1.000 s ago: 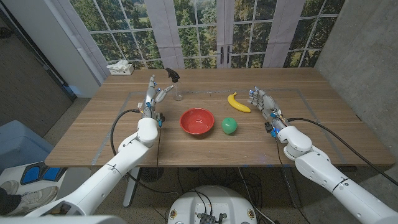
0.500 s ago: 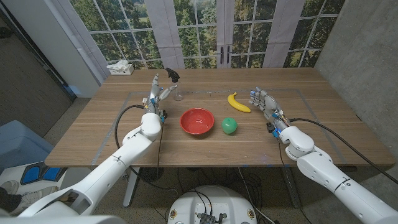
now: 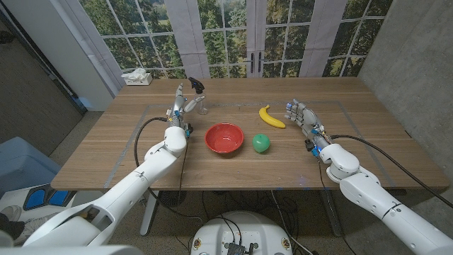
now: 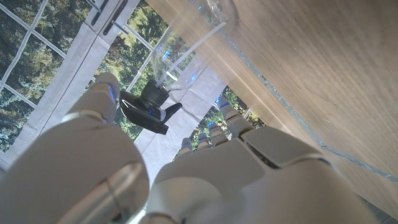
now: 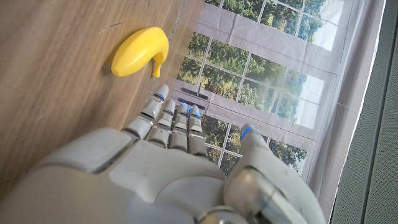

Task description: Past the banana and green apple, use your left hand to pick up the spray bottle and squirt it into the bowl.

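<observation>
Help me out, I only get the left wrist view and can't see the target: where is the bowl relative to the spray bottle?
Observer: In the head view the round red bowl stands nearer the robot than the clear plastic spray bottle with the black trigger head, and towards the robot's right of it.
Operator: Anything lying between them?
Observer: Nothing I can see; the yellow banana and the round green apple lie on the bowl's far right side.
Operator: And the right hand?
Observer: The right hand waits beside the banana with its fingers apart, holding nothing.
</observation>
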Tool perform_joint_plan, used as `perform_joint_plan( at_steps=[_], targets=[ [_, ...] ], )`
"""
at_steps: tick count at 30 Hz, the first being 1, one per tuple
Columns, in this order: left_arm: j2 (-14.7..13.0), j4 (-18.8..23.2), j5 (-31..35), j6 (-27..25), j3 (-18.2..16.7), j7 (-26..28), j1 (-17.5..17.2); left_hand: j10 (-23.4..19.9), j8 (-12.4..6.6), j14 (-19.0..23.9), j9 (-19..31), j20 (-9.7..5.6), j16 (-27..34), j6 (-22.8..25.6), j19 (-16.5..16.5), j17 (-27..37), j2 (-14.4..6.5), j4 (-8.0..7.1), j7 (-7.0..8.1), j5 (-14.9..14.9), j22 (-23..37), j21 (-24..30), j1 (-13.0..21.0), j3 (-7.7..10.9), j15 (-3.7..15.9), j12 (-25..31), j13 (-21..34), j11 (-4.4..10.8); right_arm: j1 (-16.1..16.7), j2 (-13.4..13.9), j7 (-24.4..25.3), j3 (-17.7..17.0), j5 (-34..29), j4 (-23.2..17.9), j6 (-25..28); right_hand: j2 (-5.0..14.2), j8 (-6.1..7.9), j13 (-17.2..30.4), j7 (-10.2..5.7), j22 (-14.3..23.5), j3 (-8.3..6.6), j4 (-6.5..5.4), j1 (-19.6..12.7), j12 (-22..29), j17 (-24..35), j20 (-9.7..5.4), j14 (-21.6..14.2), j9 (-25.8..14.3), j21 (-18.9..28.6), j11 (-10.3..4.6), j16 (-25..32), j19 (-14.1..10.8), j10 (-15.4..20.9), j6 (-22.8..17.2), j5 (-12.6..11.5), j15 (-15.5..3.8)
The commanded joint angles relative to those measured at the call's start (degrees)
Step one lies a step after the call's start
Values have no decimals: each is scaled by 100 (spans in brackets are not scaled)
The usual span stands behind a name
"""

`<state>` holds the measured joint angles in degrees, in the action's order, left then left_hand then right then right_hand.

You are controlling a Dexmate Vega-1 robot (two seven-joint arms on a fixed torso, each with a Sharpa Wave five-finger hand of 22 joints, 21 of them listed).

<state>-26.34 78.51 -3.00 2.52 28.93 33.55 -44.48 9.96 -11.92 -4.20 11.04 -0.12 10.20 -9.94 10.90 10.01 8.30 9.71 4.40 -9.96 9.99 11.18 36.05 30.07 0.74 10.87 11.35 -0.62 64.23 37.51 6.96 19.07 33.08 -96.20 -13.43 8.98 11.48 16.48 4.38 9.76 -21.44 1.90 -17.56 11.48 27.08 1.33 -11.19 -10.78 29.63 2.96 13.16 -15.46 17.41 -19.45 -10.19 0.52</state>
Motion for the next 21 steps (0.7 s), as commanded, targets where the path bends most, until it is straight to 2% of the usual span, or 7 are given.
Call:
perform_joint_plan(
  at_steps=[1,4,6,12,17,21],
  targets=[
    [204,-637,46,272,162,119,301,287,-60,57,11,-82,56,-1130,129,12,24,1,-27,-21,14,69,65,-36,16,59,6,22,18,40,27,-25,7,-63,66,-5,46,-2,3,8,-1,16,67,27,-5,42,-64,-30,-26,1,28,-51,37,-49,12,12],
    [336,-916,44,438,184,238,392,278,-75,125,12,-51,74,-1126,187,10,13,5,-102,-20,9,78,99,-52,7,64,6,10,46,67,39,-41,13,-106,87,-1,50,-11,5,8,0,15,76,28,-8,47,-70,-31,-33,5,32,-61,43,-63,12,26],
    [368,-1087,46,566,225,201,475,231,-92,196,12,-70,88,-1116,296,8,4,9,-93,-19,4,105,137,-69,50,82,6,48,65,83,50,-50,10,-137,96,1,54,-15,1,8,0,14,81,28,-9,58,-75,-32,-34,5,34,-68,45,-76,12,28],
    [506,-1497,83,699,330,242,708,189,-108,234,12,-50,84,-1116,357,7,-11,14,-163,-19,-2,104,194,-87,60,95,6,38,115,112,92,-77,8,-202,121,4,62,-28,-5,9,2,11,98,34,-13,79,-102,-34,-45,4,47,-83,66,-107,13,35],
    [582,-1788,96,825,425,189,889,186,-124,235,12,-59,75,-1096,363,7,-20,16,-127,-18,-5,93,226,-95,88,94,7,51,138,108,87,-98,30,-200,96,6,65,-38,-1,10,4,7,113,36,-16,90,-117,-36,-54,6,54,-92,74,-122,14,34],
    [624,-1922,103,855,492,160,984,196,-134,219,13,-78,59,-1096,373,6,-28,20,13,-18,-7,80,271,-106,101,87,7,64,135,100,86,-101,53,-174,116,6,71,-47,21,11,6,5,125,44,-20,103,-141,-38,-59,7,65,-107,101,-143,14,50]
  ],
)
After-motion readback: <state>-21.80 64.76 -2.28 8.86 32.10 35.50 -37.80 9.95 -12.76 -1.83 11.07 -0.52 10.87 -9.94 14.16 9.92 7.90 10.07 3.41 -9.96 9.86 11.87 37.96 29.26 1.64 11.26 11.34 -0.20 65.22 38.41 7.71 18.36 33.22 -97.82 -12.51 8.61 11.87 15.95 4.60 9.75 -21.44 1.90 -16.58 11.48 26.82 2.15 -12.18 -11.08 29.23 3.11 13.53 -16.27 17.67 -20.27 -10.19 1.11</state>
